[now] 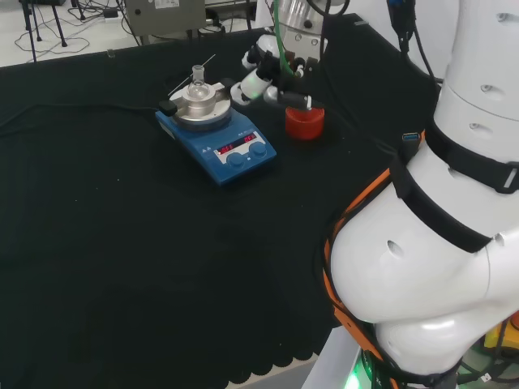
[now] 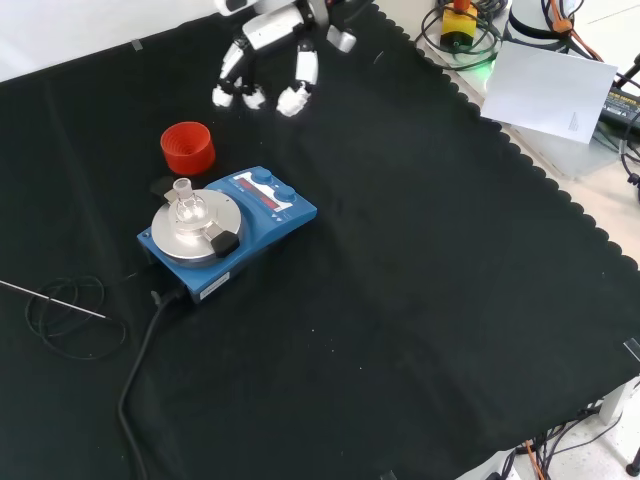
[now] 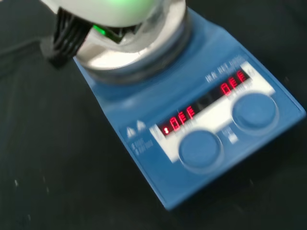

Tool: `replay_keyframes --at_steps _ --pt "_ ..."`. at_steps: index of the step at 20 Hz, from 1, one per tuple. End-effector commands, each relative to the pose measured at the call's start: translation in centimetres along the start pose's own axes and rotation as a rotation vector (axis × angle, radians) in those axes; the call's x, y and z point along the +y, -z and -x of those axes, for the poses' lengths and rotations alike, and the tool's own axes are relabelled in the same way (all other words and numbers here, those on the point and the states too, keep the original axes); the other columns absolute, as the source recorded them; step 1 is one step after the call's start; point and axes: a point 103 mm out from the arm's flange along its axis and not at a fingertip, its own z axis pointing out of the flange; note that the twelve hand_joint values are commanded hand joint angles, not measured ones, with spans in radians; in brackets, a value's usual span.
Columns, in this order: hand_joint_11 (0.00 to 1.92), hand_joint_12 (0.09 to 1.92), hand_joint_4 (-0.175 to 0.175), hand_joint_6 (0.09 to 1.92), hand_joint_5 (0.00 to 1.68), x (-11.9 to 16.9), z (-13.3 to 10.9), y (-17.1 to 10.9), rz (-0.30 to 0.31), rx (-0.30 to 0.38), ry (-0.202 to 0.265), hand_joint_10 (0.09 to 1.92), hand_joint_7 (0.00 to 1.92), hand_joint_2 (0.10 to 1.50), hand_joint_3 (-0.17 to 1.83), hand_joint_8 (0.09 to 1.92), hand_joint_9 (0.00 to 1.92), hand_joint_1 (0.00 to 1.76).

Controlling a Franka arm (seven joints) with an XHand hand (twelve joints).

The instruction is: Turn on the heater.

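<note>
hand: fingers relaxed, slightly spread, holding nothing
heater: below fingertips, apart; two knobs untouched

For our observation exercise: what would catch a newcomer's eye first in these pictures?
Probably the blue heater with its round metal plate, standing mid-cloth with red lit displays above two round blue knobs. A small clear glass flask sits on the plate. The black and white hand hovers beyond a red ribbed ring, fingers relaxed.

Even, bright room light is seen across the black cloth, with shadows barely traced. In the wrist view the heater is softened by blur, and green glare is cast at upper centre.
</note>
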Motion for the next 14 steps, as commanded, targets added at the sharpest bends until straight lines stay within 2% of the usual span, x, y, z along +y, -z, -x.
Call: replay_keyframes --at_steps 1,3,5,9,11,14 --pt "0.72 1.24 -0.041 0.19 0.38 -2.8 0.2 -1.5 -0.099 -0.066 -0.017 0.60 1.07 0.59 0.74 0.71 1.15 1.00" --pt "0.78 1.22 -0.031 0.15 0.36 -3.2 0.2 -2.0 -0.142 -0.091 -0.017 0.60 1.10 0.60 0.74 0.72 1.19 1.00" --pt "0.90 1.17 -0.029 0.11 0.34 -3.6 0.5 -2.2 -0.146 -0.106 -0.020 0.62 1.14 0.61 0.74 0.74 1.24 1.01" --pt "1.41 0.97 -0.054 0.09 0.34 -3.8 0.5 -1.8 -0.145 -0.127 -0.025 0.94 1.27 0.65 0.71 1.02 1.39 1.06" --pt "1.57 1.04 -0.062 0.09 0.34 -3.6 0.6 -1.5 -0.173 -0.142 -0.035 1.13 1.33 0.67 0.70 1.17 1.44 1.08" --pt "1.72 1.29 -0.067 0.09 0.35 -3.1 0.8 -1.6 -0.218 -0.164 -0.041 1.37 1.44 0.69 0.71 1.37 1.56 1.11"
